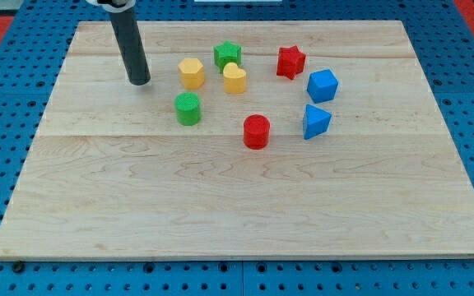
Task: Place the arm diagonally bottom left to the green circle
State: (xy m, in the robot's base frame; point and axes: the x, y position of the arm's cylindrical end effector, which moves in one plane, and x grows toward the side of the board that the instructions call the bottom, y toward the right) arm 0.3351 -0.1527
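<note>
The green circle (188, 108) is a short green cylinder standing left of the board's middle, in the upper half. My tip (140, 81) rests on the board up and to the left of the green circle, about a block's width away from it and touching no block. The dark rod rises from the tip toward the view's top.
A yellow hexagon (191, 73), green star (228, 55) and yellow heart (234, 79) cluster above the green circle. A red star (290, 62), blue cube (322, 85), blue wedge (315, 122) and red cylinder (256, 131) lie to the right. The wooden board (220, 214) sits on a blue pegboard.
</note>
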